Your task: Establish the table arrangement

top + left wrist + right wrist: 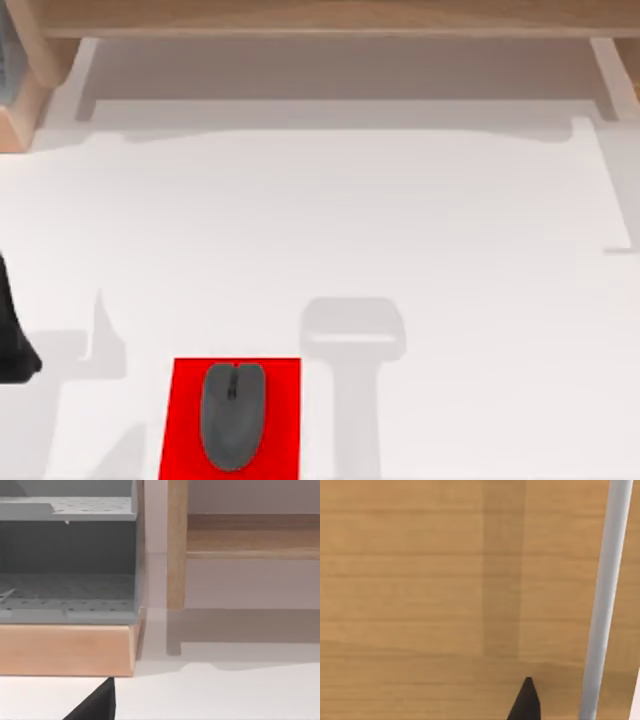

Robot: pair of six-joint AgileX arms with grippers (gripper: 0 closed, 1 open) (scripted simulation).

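Note:
The white table [330, 220] spreads across the top view. Near its front edge, left of centre, lies a red mat [280, 420] with a grey computer mouse [233, 415] resting on it, pointing away from the front. My left arm [12, 335] is a dark shape at the table's far left edge, well left of the mat. A black part of my left gripper [97, 704] hangs over the white tabletop [225, 695]. A black part of my right gripper [526, 702] shows against a wooden surface [420, 580].
A light wooden frame [320, 18] runs along the back, with a wooden post [176, 545]. At the back left stands a wooden box [65, 650] holding grey perforated shelves [65, 600]. A pale grey pole [605, 595] crosses the right wrist view. Soft arm shadows fall right of the mat.

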